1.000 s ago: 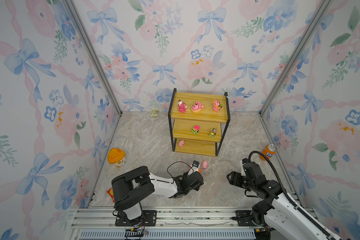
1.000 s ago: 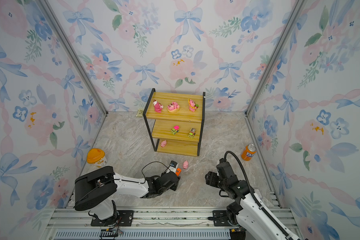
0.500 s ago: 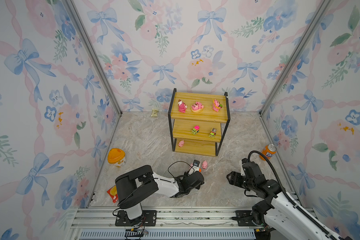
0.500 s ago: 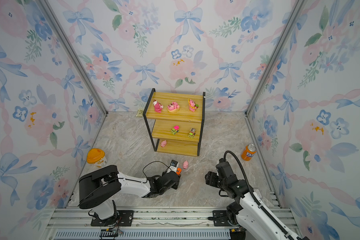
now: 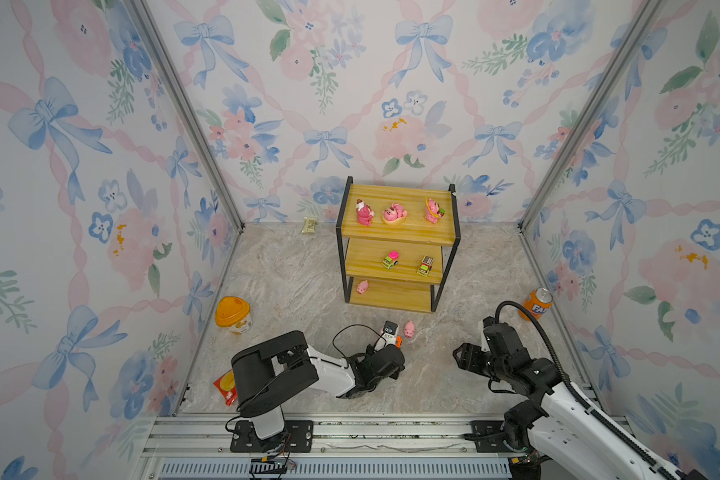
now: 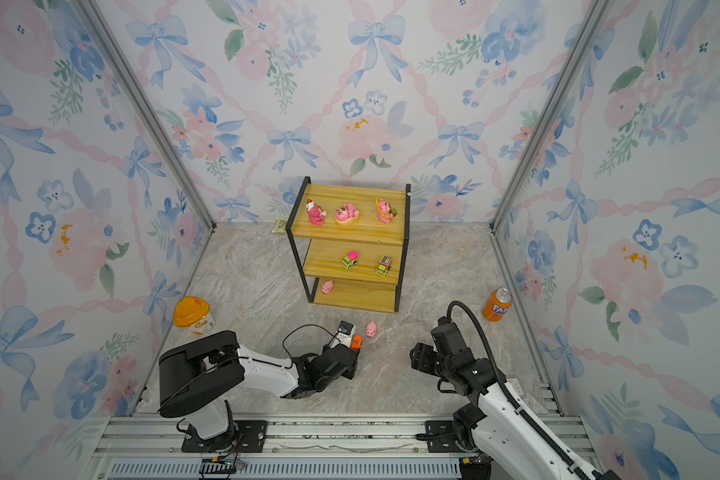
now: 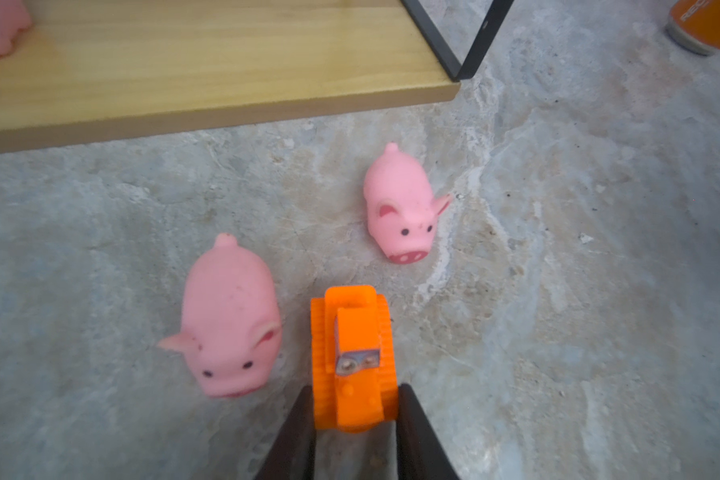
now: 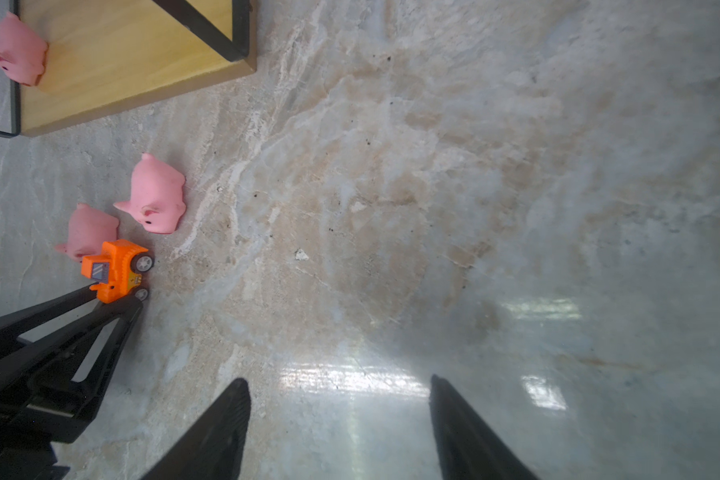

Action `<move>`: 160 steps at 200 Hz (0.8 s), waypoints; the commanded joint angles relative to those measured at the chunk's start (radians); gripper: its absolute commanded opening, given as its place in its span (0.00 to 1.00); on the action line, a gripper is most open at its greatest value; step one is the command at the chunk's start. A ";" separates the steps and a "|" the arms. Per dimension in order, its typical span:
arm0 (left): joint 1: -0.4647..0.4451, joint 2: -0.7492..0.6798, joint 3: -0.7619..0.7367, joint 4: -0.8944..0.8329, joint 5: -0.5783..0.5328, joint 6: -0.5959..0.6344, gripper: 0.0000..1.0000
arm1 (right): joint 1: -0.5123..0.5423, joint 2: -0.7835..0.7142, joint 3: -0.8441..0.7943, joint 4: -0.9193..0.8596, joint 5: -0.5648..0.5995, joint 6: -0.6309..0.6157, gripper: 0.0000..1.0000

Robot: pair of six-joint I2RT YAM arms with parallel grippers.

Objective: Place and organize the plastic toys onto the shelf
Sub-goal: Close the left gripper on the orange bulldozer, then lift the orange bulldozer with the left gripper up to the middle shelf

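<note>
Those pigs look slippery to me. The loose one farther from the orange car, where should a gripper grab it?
Probably across its flanks, mid-body behind the ears. The pig is oblong, snout toward the left gripper clasping the orange car, so fingers coming from that end would straddle its narrow width; bare surface lies on both sides.

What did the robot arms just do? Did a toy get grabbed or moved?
The left gripper closed its jaws on the orange car. The car is now pinched on both sides, and it looks not yet lifted off the floor. The left arm's elbow swung slightly rightward in both top views. The right gripper stayed open and still. The two pigs and the shelf kept their places.
</note>
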 commanded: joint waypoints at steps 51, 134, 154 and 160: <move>0.000 -0.064 -0.071 0.031 -0.006 0.107 0.21 | 0.020 0.021 -0.004 0.024 0.011 0.019 0.71; 0.028 -0.305 -0.067 0.031 -0.027 0.280 0.24 | 0.027 0.029 0.005 0.016 0.021 0.016 0.71; 0.058 -0.383 -0.070 0.029 -0.034 0.357 0.25 | 0.028 0.032 0.008 0.015 0.021 0.015 0.71; 0.071 -0.405 -0.070 0.028 -0.030 0.379 0.25 | 0.029 0.033 0.010 0.015 0.021 0.015 0.71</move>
